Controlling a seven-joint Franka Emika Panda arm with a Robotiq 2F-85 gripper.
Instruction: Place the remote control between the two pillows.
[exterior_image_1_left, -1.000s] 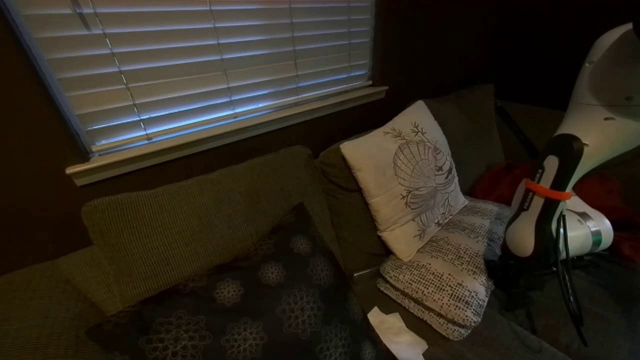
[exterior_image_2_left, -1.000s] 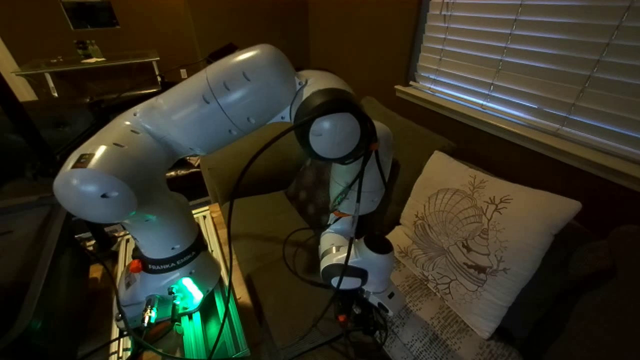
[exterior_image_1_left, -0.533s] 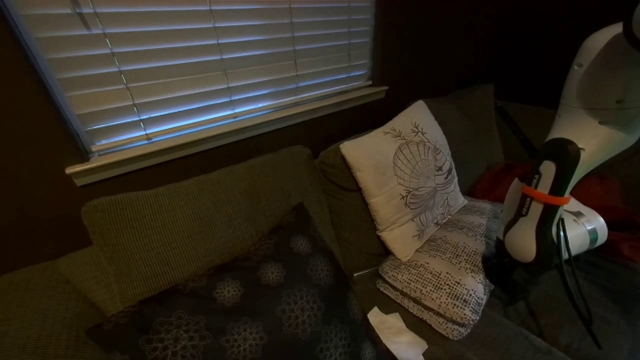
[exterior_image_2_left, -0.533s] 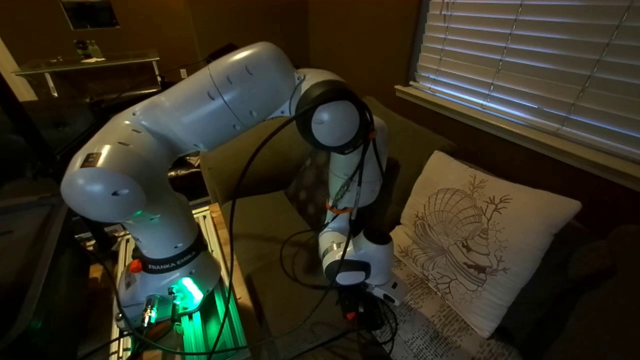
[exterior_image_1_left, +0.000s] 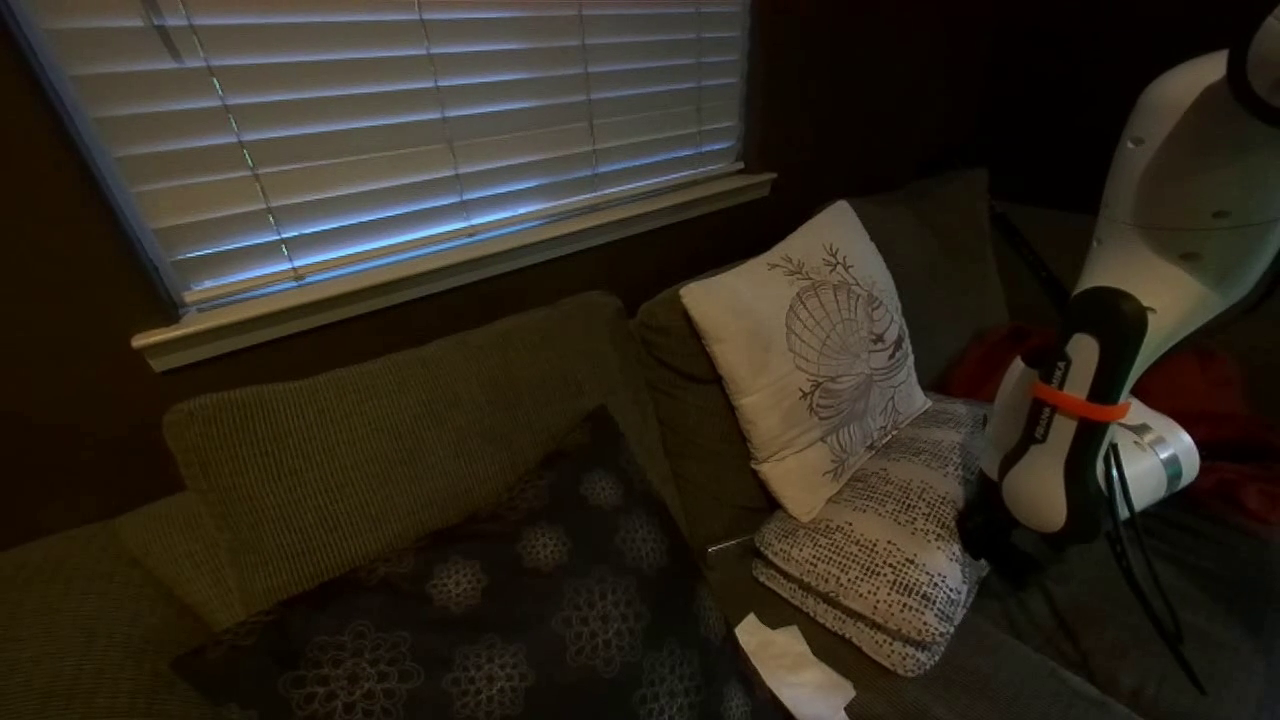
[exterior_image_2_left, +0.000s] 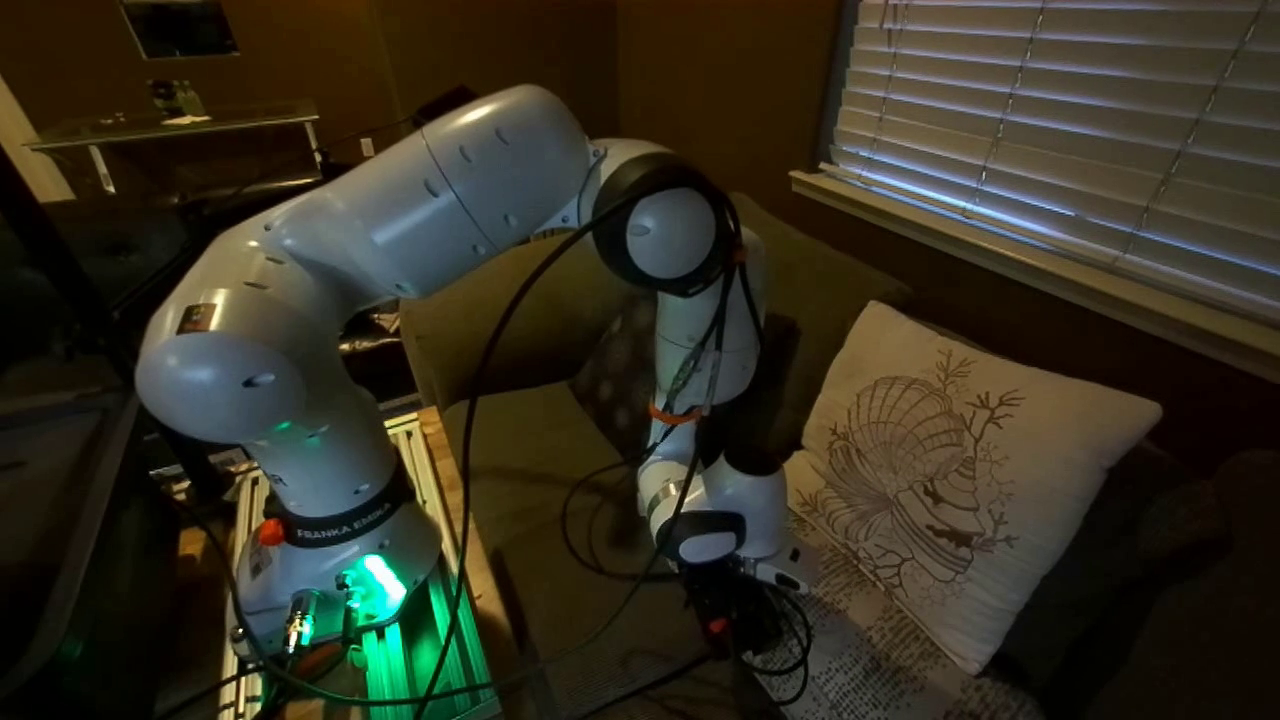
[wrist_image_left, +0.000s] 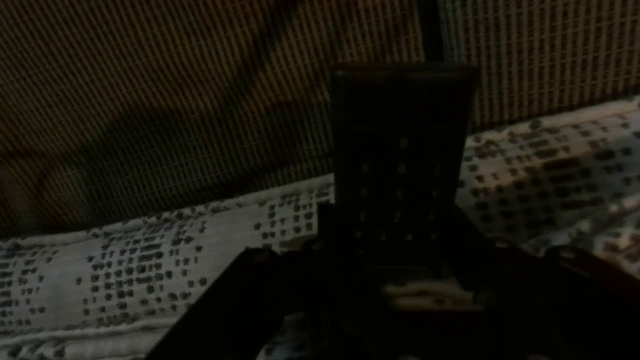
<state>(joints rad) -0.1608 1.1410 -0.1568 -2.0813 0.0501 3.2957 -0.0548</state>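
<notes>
My gripper (wrist_image_left: 394, 220) is shut on the black remote control (wrist_image_left: 402, 115), which sticks out beyond the fingertips in the wrist view, its number keys facing the camera. In both exterior views the gripper (exterior_image_1_left: 990, 540) is a dark shape beside the speckled pillow (exterior_image_1_left: 870, 550), and the remote cannot be made out there. The speckled pillow lies flat on the sofa seat and also fills the lower part of the wrist view (wrist_image_left: 145, 270). The cream shell pillow (exterior_image_1_left: 840, 370) leans on the backrest, its lower edge on the speckled pillow. It also shows in an exterior view (exterior_image_2_left: 960, 480).
A dark navy patterned cushion (exterior_image_1_left: 540, 600) and a white paper or cloth (exterior_image_1_left: 795, 665) lie on the sofa. The sofa backrest (exterior_image_1_left: 420, 450) and window sill (exterior_image_1_left: 450, 275) stand behind. Loose cables (exterior_image_2_left: 795, 640) hang around the wrist. Red fabric (exterior_image_1_left: 1200, 400) lies behind the arm.
The arm and gripper have moved toward the speckled pillow, leftward in an exterior view and slightly rightward in an exterior view. The speckled pillow has shifted very slightly. The shell pillow looks unchanged.
</notes>
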